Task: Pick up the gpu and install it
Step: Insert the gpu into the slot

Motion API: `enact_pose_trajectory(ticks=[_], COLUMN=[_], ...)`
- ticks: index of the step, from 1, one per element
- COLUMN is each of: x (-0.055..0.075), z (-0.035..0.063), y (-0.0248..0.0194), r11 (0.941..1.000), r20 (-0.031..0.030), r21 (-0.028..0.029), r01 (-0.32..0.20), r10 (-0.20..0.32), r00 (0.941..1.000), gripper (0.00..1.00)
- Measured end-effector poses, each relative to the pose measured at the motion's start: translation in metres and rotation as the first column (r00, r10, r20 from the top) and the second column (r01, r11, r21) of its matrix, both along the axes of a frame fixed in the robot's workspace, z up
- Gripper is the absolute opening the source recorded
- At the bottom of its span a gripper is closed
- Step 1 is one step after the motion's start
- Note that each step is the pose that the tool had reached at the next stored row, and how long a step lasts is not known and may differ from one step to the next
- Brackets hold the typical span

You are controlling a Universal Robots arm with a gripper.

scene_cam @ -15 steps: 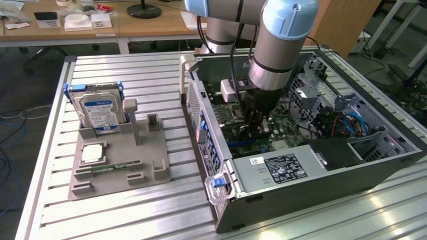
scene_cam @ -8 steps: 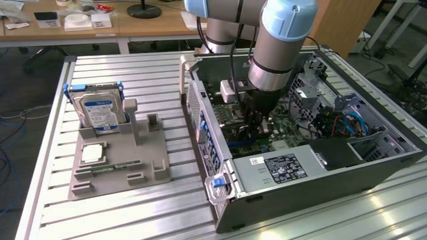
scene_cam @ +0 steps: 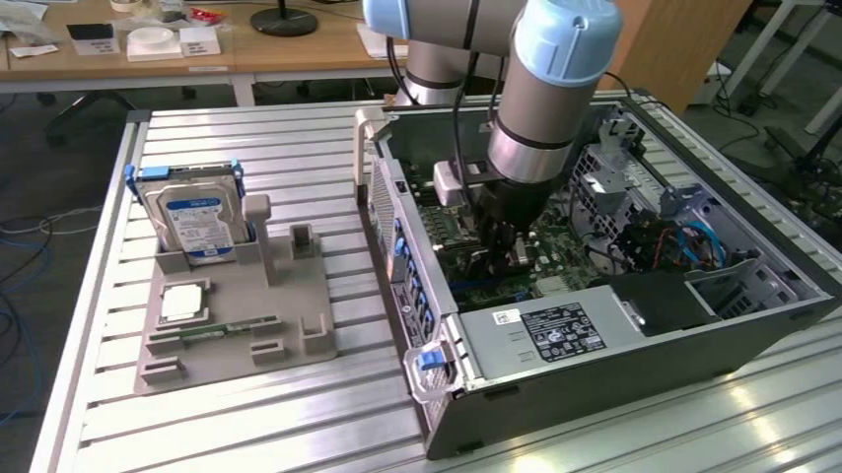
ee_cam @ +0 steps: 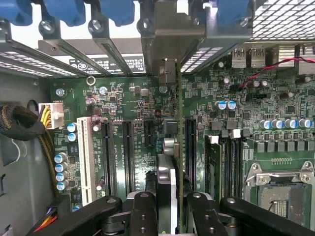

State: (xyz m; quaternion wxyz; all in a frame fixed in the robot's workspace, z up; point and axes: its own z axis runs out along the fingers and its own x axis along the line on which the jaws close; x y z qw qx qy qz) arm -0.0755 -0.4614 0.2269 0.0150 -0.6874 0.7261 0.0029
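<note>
While the end effector (ee_cam: 171,211) reaches down inside the open computer case (scene_cam: 736,325), its fingers (ee_cam: 142,216) clamp the gpu (ee_cam: 170,187) edge-on just above the motherboard (ee_cam: 275,123), so pickup looks done and the card is apparently now seated in a slot.

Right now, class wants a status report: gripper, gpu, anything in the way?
Gripper shut on gpu, inside the computer case. Gpu edge-on above motherboard, aligned with slots. Nothing seen blocking.
</note>
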Motion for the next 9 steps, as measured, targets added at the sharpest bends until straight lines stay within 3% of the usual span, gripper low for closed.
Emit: enact_pose_trajectory(ticks=[4, 9], x=[-0.0009, -0.0021], z=[-0.0016, -0.0007], y=[0.0005, 0.0004], r11=[1.0000, 1.0000], r20=[0.0015, 0.0006], r21=[0.0035, 0.0013], r01=[0.000, 0.000], r10=[0.000, 0.000], r00=[1.0000, 1.0000], gripper=[0.28, 0.28])
